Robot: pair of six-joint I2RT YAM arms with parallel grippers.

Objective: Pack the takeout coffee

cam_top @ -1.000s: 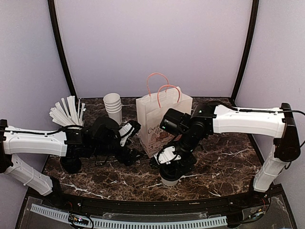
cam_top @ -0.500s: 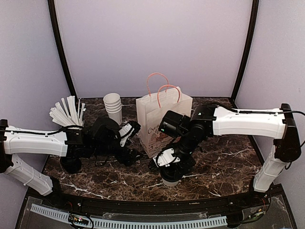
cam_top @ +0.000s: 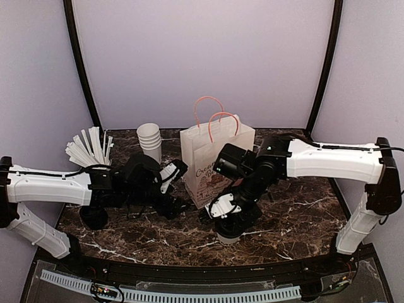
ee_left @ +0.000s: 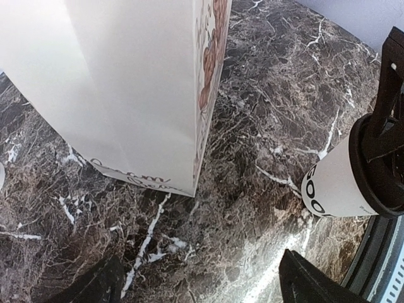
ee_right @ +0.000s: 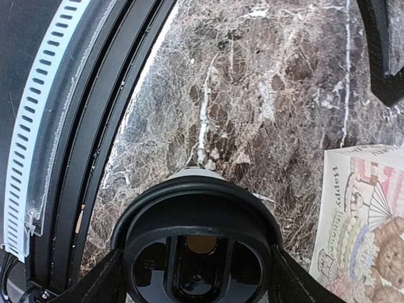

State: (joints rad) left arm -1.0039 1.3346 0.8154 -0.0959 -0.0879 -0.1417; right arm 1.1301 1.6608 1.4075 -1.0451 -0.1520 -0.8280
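Over takeout coffee (ee_left: 334, 186), right gripper (ee_right: 194, 262) straddling black lid (ee_right: 196, 208); squeezing it. Meanwhile left gripper (ee_left: 202, 284) hanging spread, empty. Coffee likely light, thin-walled, crushable; stiff lid rim seeming the safest hold.

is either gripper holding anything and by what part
The right gripper grips the takeout coffee by its black lid, one finger on each side. The left gripper is open, holding nothing.

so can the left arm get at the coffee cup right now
Probably not cleanly. The right tool straddles the lid of the coffee cup, blocking the top. The left tool is open with bare marble between it and the cup, so only a side approach looks free.
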